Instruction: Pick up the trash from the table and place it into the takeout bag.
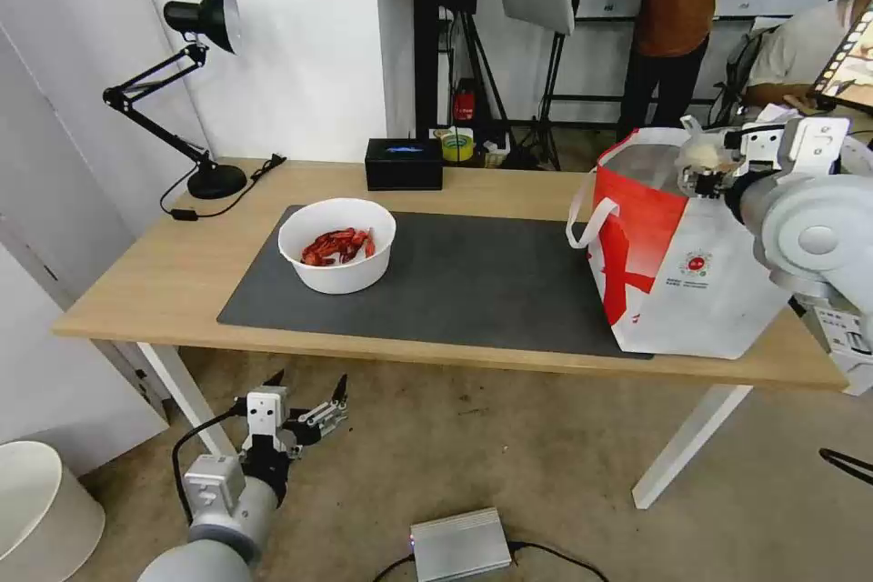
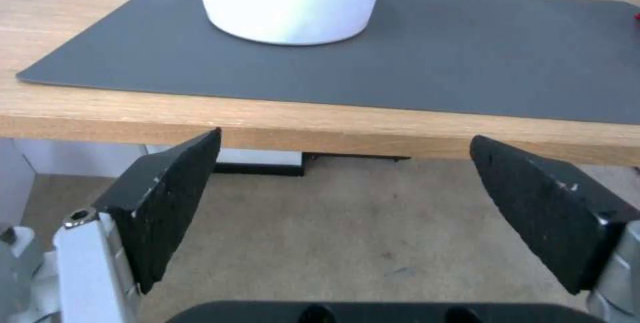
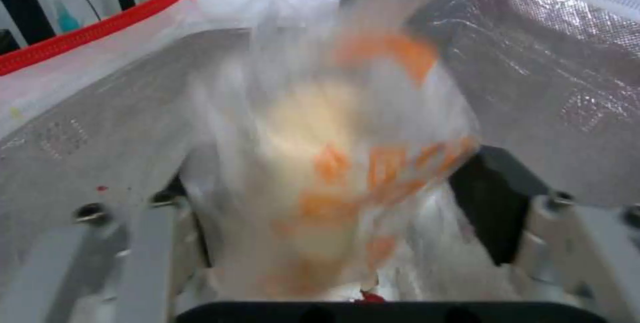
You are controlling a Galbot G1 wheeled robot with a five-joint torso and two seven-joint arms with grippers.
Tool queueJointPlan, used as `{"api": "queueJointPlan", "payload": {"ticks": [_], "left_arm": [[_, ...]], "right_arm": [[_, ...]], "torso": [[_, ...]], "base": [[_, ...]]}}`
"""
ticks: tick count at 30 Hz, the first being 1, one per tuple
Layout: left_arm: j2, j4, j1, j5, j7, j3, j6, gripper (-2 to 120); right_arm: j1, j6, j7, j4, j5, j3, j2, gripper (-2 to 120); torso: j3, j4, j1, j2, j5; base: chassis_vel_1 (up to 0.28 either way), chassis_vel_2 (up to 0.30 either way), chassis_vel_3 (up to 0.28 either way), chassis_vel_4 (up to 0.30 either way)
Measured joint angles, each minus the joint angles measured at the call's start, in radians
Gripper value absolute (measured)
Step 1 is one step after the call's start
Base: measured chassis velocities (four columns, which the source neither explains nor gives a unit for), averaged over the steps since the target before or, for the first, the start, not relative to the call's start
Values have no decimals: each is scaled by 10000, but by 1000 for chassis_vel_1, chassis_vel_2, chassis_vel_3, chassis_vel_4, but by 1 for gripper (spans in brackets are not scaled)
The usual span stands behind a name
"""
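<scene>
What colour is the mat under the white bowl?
Dark grey, plain with no pattern. The mat shows best in the head view, under the bowl.

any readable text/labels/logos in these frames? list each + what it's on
No text can be read.
Takeout bag: small red round logo with a line of print beneath it, too small to read.
Black box at the back of the table: a bluish mark on its lid, illegible.
Whiteboard behind the table: writing too far off to read.
Clear bag between the right gripper's fingers: orange blotches, blurred.
</scene>
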Motion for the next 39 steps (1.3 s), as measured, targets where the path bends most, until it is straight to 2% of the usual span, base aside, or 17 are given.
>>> {"api": "queueJointPlan", "payload": {"ticks": [1,2,6,16,18,21,22,26,27,29,33,36,39], "left_arm": [[1,0,-1,-1,0,0,0,100],[1,0,-1,-1,0,0,0,100],[3,-6,0,-6,-7,0,0,100],[-12,-119,178,4,-18,-125,5,100],[-39,-160,273,26,-19,-193,6,100],[-95,-198,374,49,-19,-300,6,100],[-95,-198,374,49,-19,-300,6,100],[-136,-282,563,71,-21,-458,7,100],[-136,-282,563,71,-21,-458,7,100],[-137,-321,660,80,-22,-591,7,100],[-202,-322,717,93,-18,-752,-9,100],[-254,-315,745,103,-18,-821,-18,100],[-350,-314,818,104,-20,-1027,-28,100]], "right_arm": [[1,-1,2,0,0,0,-9,79],[1,-1,2,0,0,0,-9,79],[19,-4,5,19,3,0,-35,96],[4,99,-76,178,-39,39,-91,100],[-101,685,-488,289,-274,108,-105,100],[-372,2299,-1696,499,-971,262,-117,100],[-372,2299,-1696,499,-971,262,-117,100],[-1193,3705,-3413,1168,-1589,792,-289,100],[-1193,3705,-3413,1168,-1589,792,-289,100],[-2139,4249,-3908,1820,-1914,1132,-481,100],[-3486,4629,-4076,2741,-2676,1321,-563,100],[-4144,4755,-3980,3167,-3183,1322,-395,100],[-5206,4815,-3914,3452,-4279,1171,-23,100]], "torso": [[0,0,0,0,0],[0,0,0,0,0],[0,0,0,0,0],[0,0,0,-1,0],[0,0,-1,0,0],[0,0,0,-1,0],[0,0,0,-1,0],[0,1,0,0,-1],[0,1,0,0,-1],[-2,1,-1,0,-2],[-2,-2,-1,1,0],[-2,-1,-1,1,-1],[-1,1,-1,0,0]], "base": [[0,0,0,0],[0,0,0,0],[0,0,0,0],[0,0,0,0],[0,0,0,0],[0,0,0,0],[0,0,0,0],[0,0,0,0],[0,0,0,0],[0,0,0,0],[0,0,0,0],[0,0,0,0],[0,0,0,0]]}}
